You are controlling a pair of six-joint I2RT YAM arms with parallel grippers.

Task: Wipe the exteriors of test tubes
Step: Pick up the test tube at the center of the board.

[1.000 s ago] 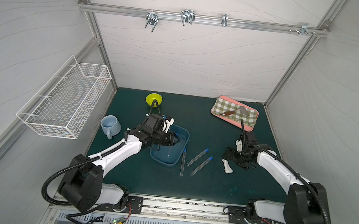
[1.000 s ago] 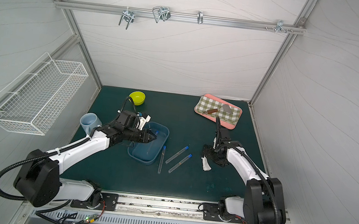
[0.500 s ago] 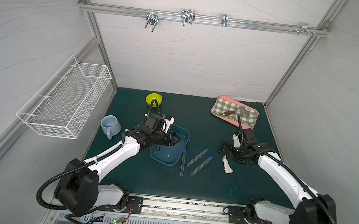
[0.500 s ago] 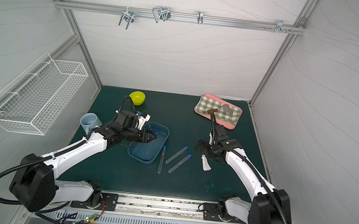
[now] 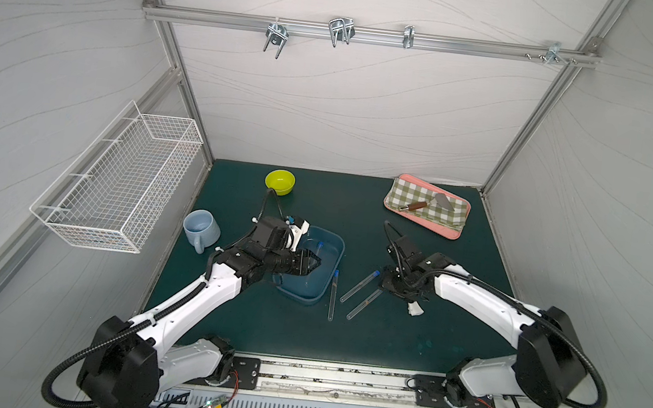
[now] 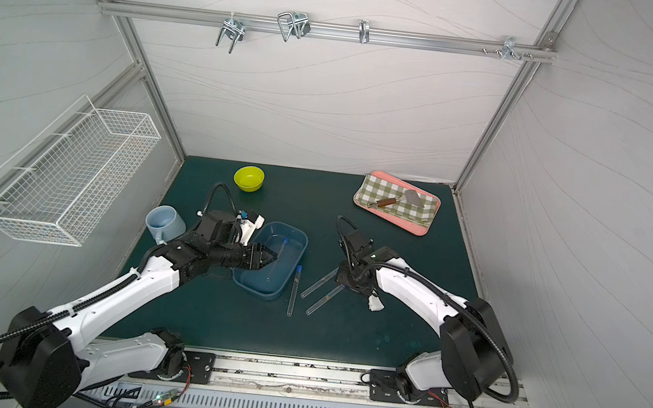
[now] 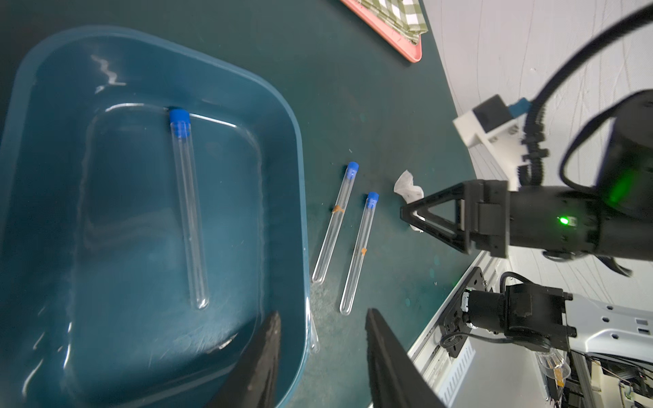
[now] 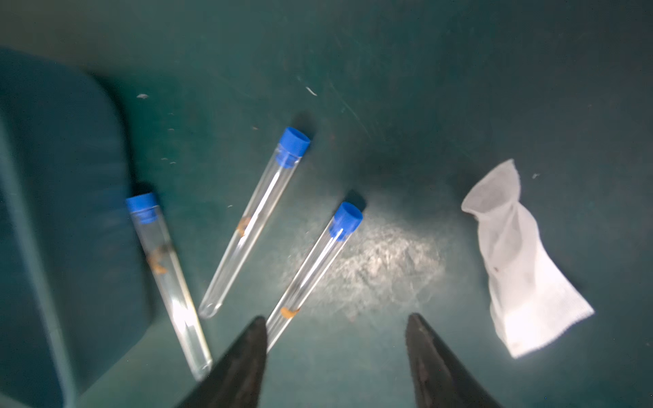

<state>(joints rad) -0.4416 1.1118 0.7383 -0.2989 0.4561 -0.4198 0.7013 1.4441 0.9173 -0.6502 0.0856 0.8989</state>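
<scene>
One test tube (image 7: 189, 219) lies under water in the blue tub (image 7: 298, 197). My left gripper (image 7: 323, 312) hovers open over the tub's rim, holding nothing. Three more test tubes lie on the green mat, each with orange marks: one against the tub (image 8: 166, 279), one in the middle (image 8: 252, 226), and one nearest my right gripper (image 8: 314, 261). My right gripper (image 8: 335, 318) is open low over the mat. One finger hides that last tube's rounded end, so I cannot tell if it touches. A crumpled white wipe (image 8: 523, 268) lies loose beside the gripper.
A yellow bowl (image 5: 279, 181) and a blue mug (image 5: 200, 229) stand at the back left. At the back right lies a pink tray (image 5: 425, 220) with a checked cloth and a spatula. A wire basket (image 5: 118, 177) hangs on the left wall.
My right gripper has moved left from above the wipe to the tubes on the mat, and its jaws have narrowed. The left arm has hardly moved.
</scene>
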